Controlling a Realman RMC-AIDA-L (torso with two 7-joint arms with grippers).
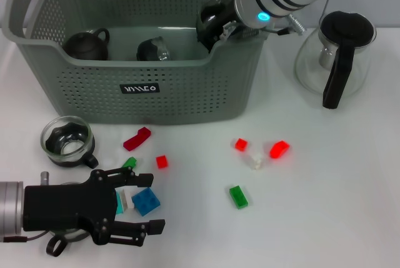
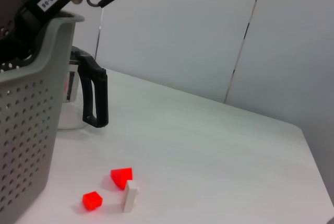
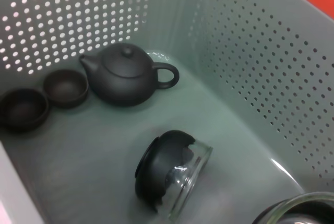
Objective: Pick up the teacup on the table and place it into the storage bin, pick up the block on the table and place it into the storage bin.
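Over the storage bin (image 1: 156, 93) labelled "JIMCO", right end effector (image 1: 219, 27) holds a glass teacup (image 1: 211, 18); left end effector (image 1: 147, 202) spreads wide above a blue block (image 1: 145, 201).

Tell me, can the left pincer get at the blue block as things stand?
Probably yes. The left pincer is open low over the table, the blue block lies below its fingers, and only a small white piece and a teal piece sit beside it.

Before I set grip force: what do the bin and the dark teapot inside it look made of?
The storage bin looks like matte grey-green moulded plastic, given its even perforations. The teapot looks like unglazed dark clay, matte with soft highlights, though coated ceramic is possible.
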